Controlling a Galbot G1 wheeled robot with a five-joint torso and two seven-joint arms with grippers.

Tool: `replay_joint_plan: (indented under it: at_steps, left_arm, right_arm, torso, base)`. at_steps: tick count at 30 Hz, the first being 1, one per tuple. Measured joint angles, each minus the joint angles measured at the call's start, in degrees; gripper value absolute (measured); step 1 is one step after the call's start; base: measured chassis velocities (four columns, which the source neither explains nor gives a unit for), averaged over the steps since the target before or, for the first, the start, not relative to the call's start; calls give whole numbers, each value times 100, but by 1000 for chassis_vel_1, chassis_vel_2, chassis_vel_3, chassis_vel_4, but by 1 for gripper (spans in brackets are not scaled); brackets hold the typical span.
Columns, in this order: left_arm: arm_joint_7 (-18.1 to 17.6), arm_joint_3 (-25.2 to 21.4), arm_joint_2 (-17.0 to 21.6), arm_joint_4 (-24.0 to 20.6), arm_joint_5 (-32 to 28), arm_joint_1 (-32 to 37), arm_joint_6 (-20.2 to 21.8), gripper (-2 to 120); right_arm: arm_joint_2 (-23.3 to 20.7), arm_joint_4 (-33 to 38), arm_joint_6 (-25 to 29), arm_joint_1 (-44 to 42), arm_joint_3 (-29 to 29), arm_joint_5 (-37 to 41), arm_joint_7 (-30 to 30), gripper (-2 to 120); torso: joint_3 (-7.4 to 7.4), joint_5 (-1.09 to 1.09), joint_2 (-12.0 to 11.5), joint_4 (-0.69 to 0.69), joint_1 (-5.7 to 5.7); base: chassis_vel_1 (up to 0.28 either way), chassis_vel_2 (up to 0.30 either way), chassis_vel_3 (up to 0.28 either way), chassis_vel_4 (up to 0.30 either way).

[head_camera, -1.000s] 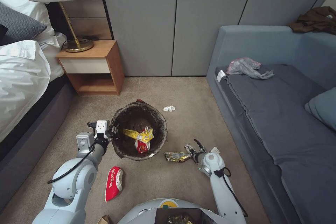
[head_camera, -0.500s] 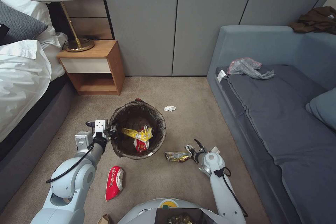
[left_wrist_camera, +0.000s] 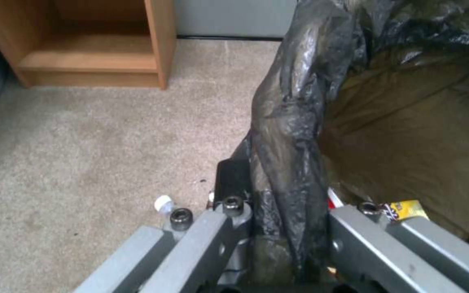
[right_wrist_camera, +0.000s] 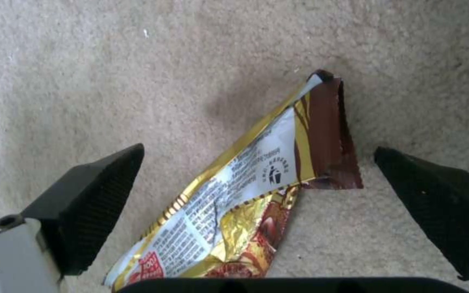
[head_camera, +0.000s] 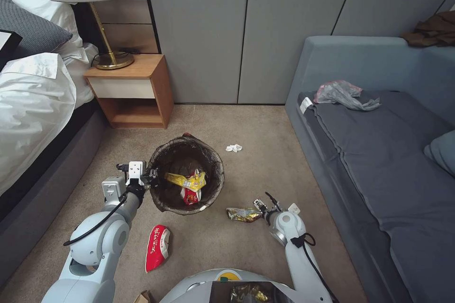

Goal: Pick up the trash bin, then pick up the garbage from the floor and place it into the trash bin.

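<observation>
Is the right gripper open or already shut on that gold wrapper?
Open. The right gripper has its fingers spread wide on either side of the gold wrapper, which lies flat on the carpet, ungripped.

Left hand (head_camera: 150, 179) grips trash bin (head_camera: 186, 181) rim.

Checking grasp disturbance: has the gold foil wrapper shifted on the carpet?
No. The gold foil wrapper keeps its place relative to the tissue wad; the camera moved.

Wooden nightstand (head_camera: 135, 90) (brass lamp (head_camera: 102, 23) on top), grey sofa (head_camera: 379, 151), white bedding (head_camera: 33, 104)
</observation>
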Motion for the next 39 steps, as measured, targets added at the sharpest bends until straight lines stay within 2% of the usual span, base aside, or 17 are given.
replay_joint_plan:
  at_steps: [9,15,18,20,22,24,25,26,28,29,31,32,34,39]
  left_arm:
    - [35,-27,2,12,1,20,-30,0]
    - [35,-18,-17,-2,1,17,-30,0]
    - [-17,-17,-7,-75,-33,23,21,0]
    - [-32,-17,-2,-93,-47,23,36,0]
    - [-44,-17,12,-109,-56,21,58,0]
    - [-45,-19,18,-109,-56,18,62,0]
    - [-48,-21,28,-109,-56,16,66,0]
    - [-48,-21,28,-109,-56,16,66,0]
    - [-42,-18,30,-99,-56,12,66,0]
    - [-42,-18,30,-99,-56,12,66,0]
    - [-42,-9,19,-76,-52,3,63,0]
    - [-39,-5,11,-65,-50,1,60,0]
    - [-36,-4,11,-63,-49,1,56,0]
    - [-27,-28,36,-60,-50,5,49,0]
  right_arm:
    - [-53,64,-57,-55,-53,-65,0,100]
    - [-90,155,-100,-113,-70,-79,1,90]
    - [-98,291,-122,-223,-95,-86,58,75]
    - [-98,315,-124,-242,-99,-88,72,72]
    - [-103,408,-140,-302,-118,-101,109,61]
    - [-112,463,-153,-332,-130,-105,134,59]
    - [-130,589,-214,-390,-147,-102,206,51]
    - [-130,589,-214,-390,-147,-102,206,51]
    - [-152,840,-294,-448,-192,4,361,39]
    - [-152,840,-294,-448,-192,4,361,39]
    - [-166,966,-332,-476,-218,60,426,32]
    - [-164,1018,-338,-472,-247,89,436,25]
    - [-165,1022,-336,-455,-256,100,438,22]
    - [-155,860,-314,-381,-300,90,369,2]
  torso:
    - [1,2,-1,1,0]
    - [1,-3,-1,-5,0]
    - [2,-2,-2,-5,1]
    - [3,-2,-2,-5,1]
    - [5,3,-4,-2,1]
    - [6,5,-4,-2,2]
    - [7,4,-5,-4,2]
    - [7,4,-5,-4,2]
    - [6,7,-5,-4,3]
    - [6,7,-5,-4,3]
    - [6,2,-5,-6,3]
    - [4,5,-5,-3,2]
    - [3,1,-5,-1,2]
    - [2,0,-4,-2,2]
  base:
    - [0,0,0,0]
    - [0,0,0,0]
    - [0,0,0,0]
    - [0,0,0,0]
    - [0,0,0,0]
    - [0,0,0,0]
    - [0,0,0,0]
    - [0,0,0,0]
    - [0,0,0,0]
    - [0,0,0,0]
    - [0,0,0,0]
    - [0,0,0,0]
    - [0,0,0,0]
    - [0,0,0,0]
